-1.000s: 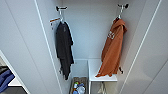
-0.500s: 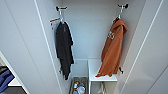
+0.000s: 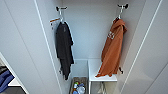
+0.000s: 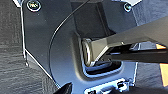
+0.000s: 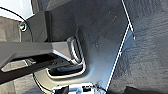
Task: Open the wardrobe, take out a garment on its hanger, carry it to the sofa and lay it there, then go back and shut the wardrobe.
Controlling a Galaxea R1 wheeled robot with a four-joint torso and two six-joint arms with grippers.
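Closest to you, both wrist cameras look down past the robot's own dark plate and jointed bar to dark carpet (image 5: 150,50); you cannot tell from them how far either end effector is open or whether it has hold of anything. In the head view, a bit of blue fabric (image 3: 5,81) sits at the lower left, outside the open white door (image 3: 22,45). Beyond that the wardrobe (image 3: 87,32) stands open in front of you. Low inside it, a container of small coloured items (image 3: 78,87) rests on the bottom, beside a white shelf (image 3: 96,68) on the right. Above that shelf hangs the garment (image 3: 113,52), orange with white lettering, its lower edge draping onto the shelf top. It hangs from the hanger (image 3: 120,12), whose hook is caught on a dark peg at the upper right. On the left, well apart from it, a black T-shirt (image 3: 64,50) hangs from its own peg.
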